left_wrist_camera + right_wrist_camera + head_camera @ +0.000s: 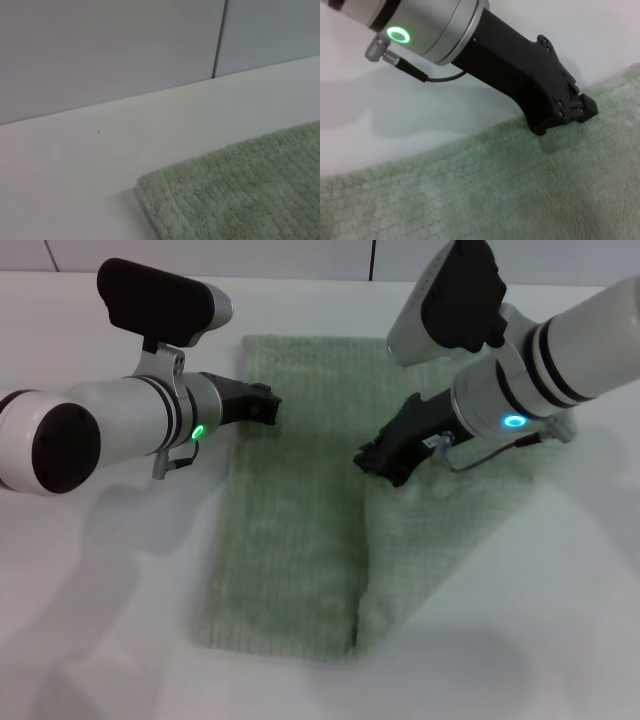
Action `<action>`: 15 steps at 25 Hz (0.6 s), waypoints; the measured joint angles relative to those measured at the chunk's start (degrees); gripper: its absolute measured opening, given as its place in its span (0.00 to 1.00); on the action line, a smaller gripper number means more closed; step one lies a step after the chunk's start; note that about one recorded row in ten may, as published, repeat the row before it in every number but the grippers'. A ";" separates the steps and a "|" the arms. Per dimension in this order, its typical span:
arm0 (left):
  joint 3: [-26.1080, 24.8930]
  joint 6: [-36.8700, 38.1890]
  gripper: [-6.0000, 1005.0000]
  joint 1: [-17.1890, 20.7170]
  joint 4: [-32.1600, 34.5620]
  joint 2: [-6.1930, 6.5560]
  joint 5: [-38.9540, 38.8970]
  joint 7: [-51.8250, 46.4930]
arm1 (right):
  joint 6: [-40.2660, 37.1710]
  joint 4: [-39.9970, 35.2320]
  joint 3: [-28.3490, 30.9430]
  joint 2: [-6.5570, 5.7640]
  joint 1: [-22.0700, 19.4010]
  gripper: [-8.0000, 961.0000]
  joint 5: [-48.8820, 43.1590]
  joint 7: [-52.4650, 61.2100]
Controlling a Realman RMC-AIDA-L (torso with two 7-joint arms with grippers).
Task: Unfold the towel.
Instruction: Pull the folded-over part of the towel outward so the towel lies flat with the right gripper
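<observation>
Both end effectors down on a half-opened towel

The towel [300, 510] lies flat on the bench [90, 620]; the left end effector [262, 404] touches its left edge, the right end effector [378, 462] its central fold. Grip states: left closed; right, cannot tell. Best: pull the fold outward, low.

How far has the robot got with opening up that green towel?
Partly done, it seems. The towel lies mostly spread flat on the white table, but a lengthwise fold edge runs down its middle, so one layer looks doubled over. In hand: the left hand sits at the towel's far left edge and the right hand is at the flap's edge, though whether it grips the cloth I cannot tell. Left: opening that last flap.
</observation>
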 joint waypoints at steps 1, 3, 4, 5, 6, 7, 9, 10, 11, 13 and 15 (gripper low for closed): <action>0.00 0.00 0.00 0.00 0.00 0.00 0.00 0.00 | -0.55 -1.12 0.05 0.00 -0.55 0.03 -0.51 0.61; 0.00 0.00 0.00 0.01 0.00 0.00 -0.01 0.00 | -1.63 -3.90 0.04 0.00 -2.03 0.03 -2.10 2.08; 0.00 0.00 0.00 0.01 0.00 0.00 -0.01 0.00 | -2.06 -5.33 -0.01 0.00 -2.72 0.03 -2.87 2.70; 0.00 0.00 0.00 0.02 0.00 0.01 -0.01 0.00 | -2.48 -6.52 -0.03 0.00 -3.29 0.03 -3.34 3.25; 0.00 0.00 0.00 0.02 0.00 0.01 -0.01 0.00 | -3.19 -7.98 -0.01 0.00 -4.00 0.03 -3.73 3.76; 0.00 0.00 0.00 0.10 0.00 0.07 -0.03 0.00 | -3.97 -9.05 0.14 0.01 -4.57 0.03 -3.88 4.05; 0.00 0.00 0.00 0.12 0.01 0.07 -0.02 0.00 | -5.38 -10.91 0.51 0.00 -5.46 0.03 -4.02 4.38; 0.00 0.00 0.00 0.13 0.01 0.08 -0.01 0.00 | -6.50 -12.61 0.97 0.01 -6.36 0.03 -4.22 4.65; 0.00 0.00 0.00 0.14 0.01 0.08 0.00 0.00 | -6.50 -12.61 0.97 0.01 -6.36 0.03 -4.22 4.65; 0.00 0.00 0.00 0.18 0.02 0.09 0.01 0.00 | -7.97 -14.60 1.43 0.01 -7.32 0.03 -4.58 5.29; 0.00 0.01 0.00 0.23 0.02 0.10 0.03 0.00 | -9.22 -16.25 1.77 0.01 -7.92 0.03 -5.04 5.80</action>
